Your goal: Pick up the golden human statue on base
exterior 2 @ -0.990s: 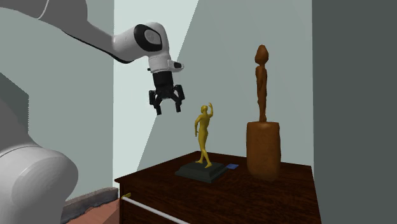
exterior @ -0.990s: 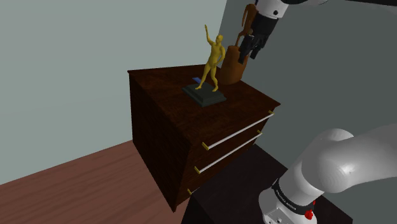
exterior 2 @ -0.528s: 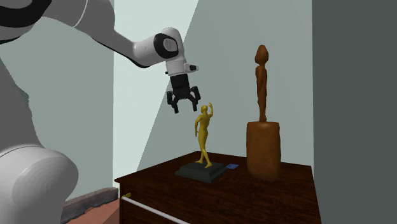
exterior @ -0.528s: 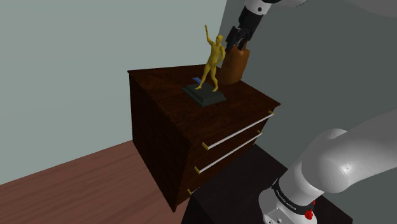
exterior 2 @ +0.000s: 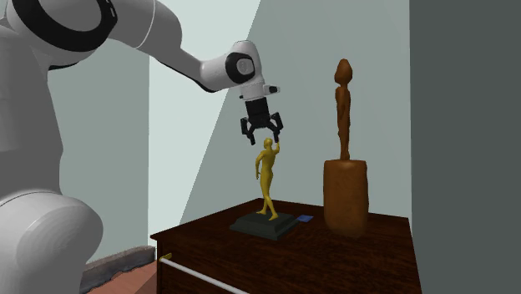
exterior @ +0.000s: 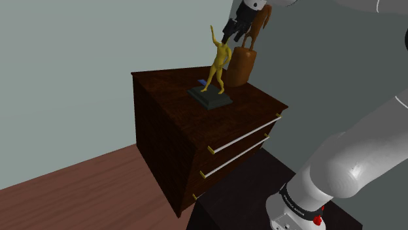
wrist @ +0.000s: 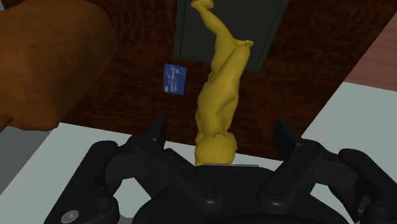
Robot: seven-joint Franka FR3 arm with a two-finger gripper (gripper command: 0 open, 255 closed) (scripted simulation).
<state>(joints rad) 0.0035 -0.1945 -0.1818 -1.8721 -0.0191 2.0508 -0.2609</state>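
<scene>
The golden human statue [exterior: 218, 63] [exterior 2: 267, 171] stands with one arm raised on a dark flat base [exterior: 210, 97] [exterior 2: 265, 224] on top of a dark wooden dresser [exterior: 196, 124]. My black gripper [exterior: 234, 28] [exterior 2: 261, 136] hangs open directly above the figure's head and raised hand. In the wrist view the golden statue [wrist: 219, 89] runs down from between my two spread fingers [wrist: 157, 130], which do not touch it; my gripper [wrist: 222, 135] is centred over its head.
A tall brown wooden statue [exterior 2: 344, 150] [exterior: 243, 55] on a thick round pedestal stands close beside the golden one. A small blue card [wrist: 173, 79] [exterior 2: 306, 219] lies on the dresser top [exterior 2: 351, 250] between them. A wall rises right behind.
The arm has swung across toward the golden statue, and the open gripper has come from off to the side to just above its head.
</scene>
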